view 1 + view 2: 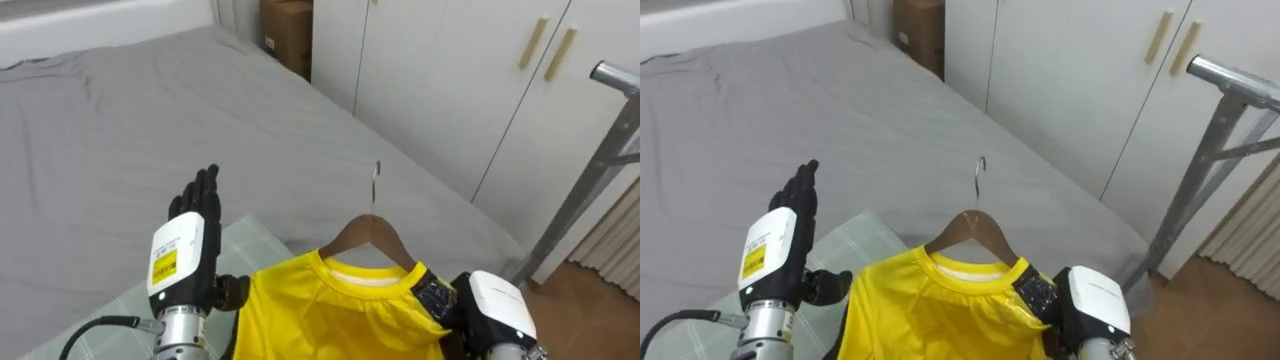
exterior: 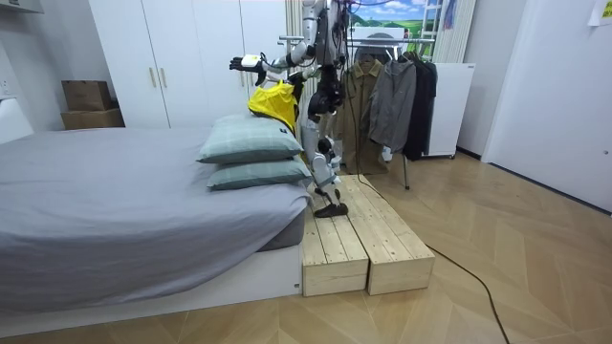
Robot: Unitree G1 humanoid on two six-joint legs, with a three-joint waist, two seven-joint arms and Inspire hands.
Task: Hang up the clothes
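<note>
– Where is the yellow T-shirt (image 1: 340, 310)?

– On a wooden hanger with a thin metal hook (image 1: 370, 235), held up in front of the robot's chest and above the pale green checked pillow (image 1: 255, 245) on the grey-sheeted bed (image 1: 120, 130). The hook points upward and touches nothing.

– And the hands?

– The left hand (image 1: 195, 215) is raised beside the shirt with its dark fingers straight, holding nothing. The right hand (image 1: 497, 300) is at the shirt's right shoulder. Its fingers are closed on the hanger's end there, holding it up.

– Where does the robot stand?

– On a low wooden platform (image 2: 354, 239) between the bed and the grey metal clothes rack (image 1: 590, 170), where dark jackets (image 2: 387, 100) hang. White wardrobe doors (image 1: 450, 70) are beyond the bed.
</note>
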